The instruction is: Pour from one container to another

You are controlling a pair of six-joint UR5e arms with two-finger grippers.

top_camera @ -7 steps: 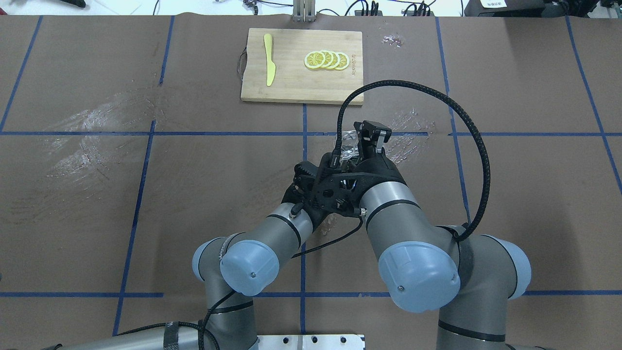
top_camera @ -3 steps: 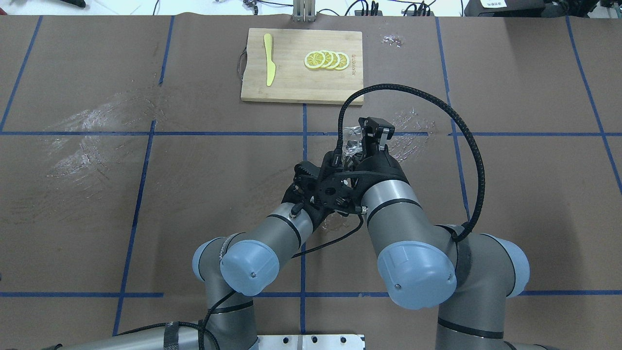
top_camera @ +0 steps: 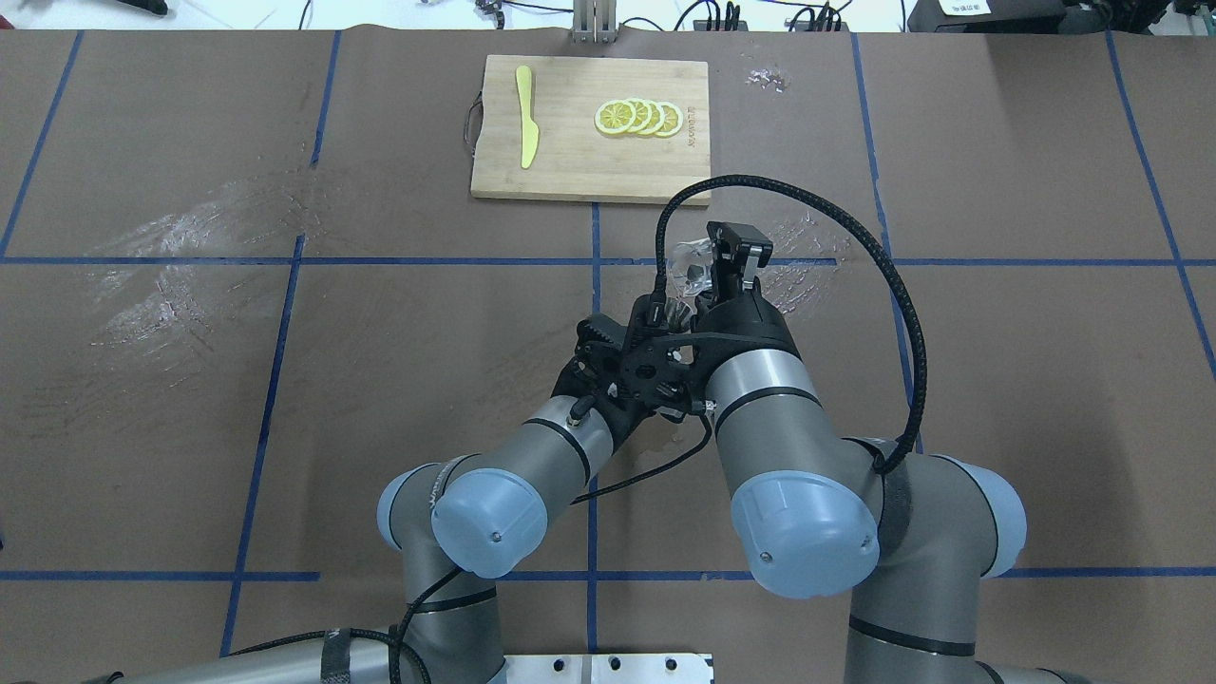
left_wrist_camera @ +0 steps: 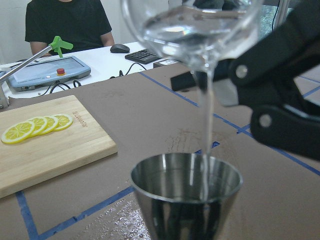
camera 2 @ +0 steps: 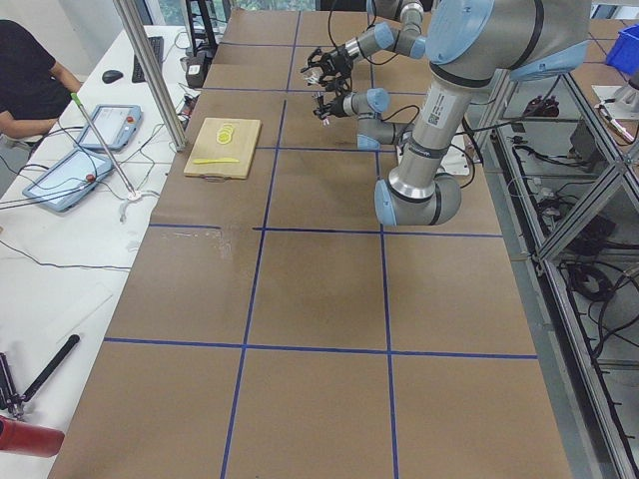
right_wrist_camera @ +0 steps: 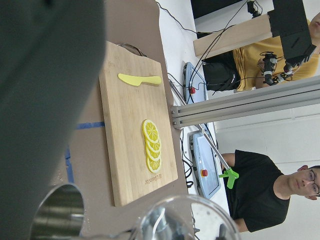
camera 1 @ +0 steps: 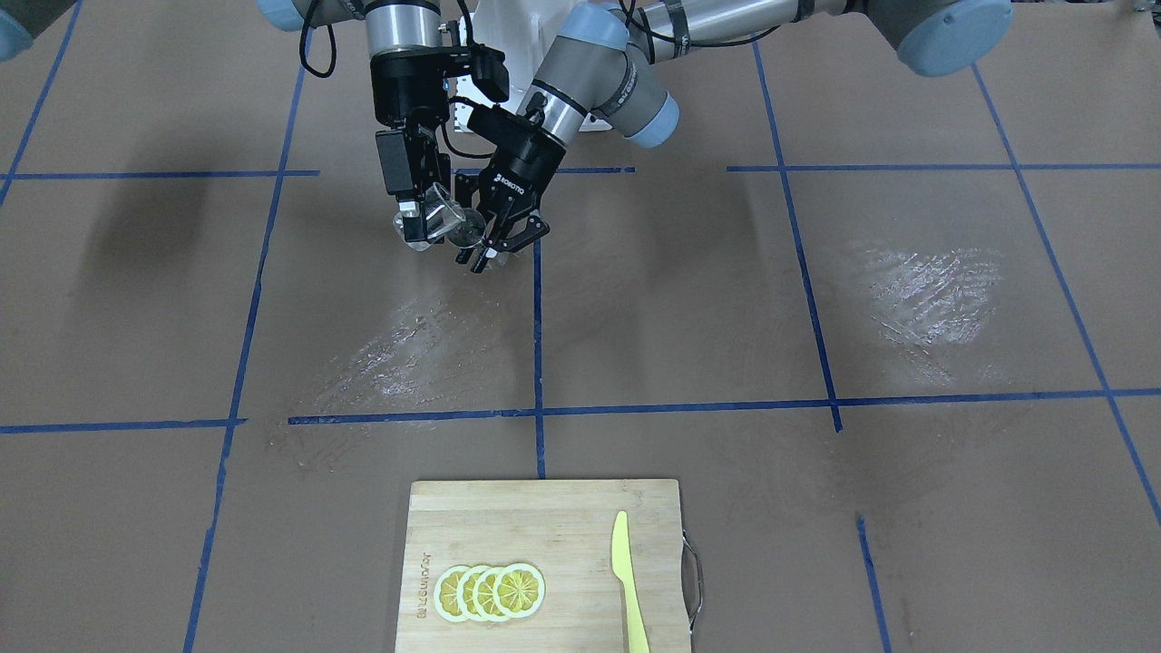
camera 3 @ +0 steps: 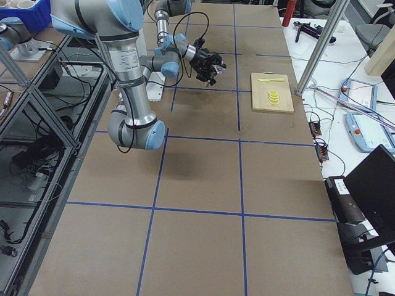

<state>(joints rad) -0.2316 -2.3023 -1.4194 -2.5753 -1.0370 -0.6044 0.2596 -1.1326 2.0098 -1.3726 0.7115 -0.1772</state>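
The clear glass cup point(camera 1: 442, 220) is tipped over, mouth down, in my right gripper point(camera 1: 423, 223), which is shut on it. Just below its rim is the grey metal jigger point(camera 1: 472, 238), held above the table by my left gripper point(camera 1: 491, 248), shut on it. In the left wrist view a thin stream of water falls from the glass cup point(left_wrist_camera: 192, 25) into the jigger point(left_wrist_camera: 187, 192). From overhead the glass cup point(top_camera: 689, 266) shows beside my right gripper point(top_camera: 714, 268); the left gripper is hidden under the wrists.
A wooden cutting board point(top_camera: 570, 161) lies at the table's far side with several lemon slices point(top_camera: 638, 117) and a yellow knife point(top_camera: 525, 114). Wet smears point(camera 1: 399, 354) mark the brown table cover. A person point(left_wrist_camera: 67, 22) sits beyond the table.
My right gripper has moved only a little, keeping the glass cup over the jigger. The left arm has stayed put.
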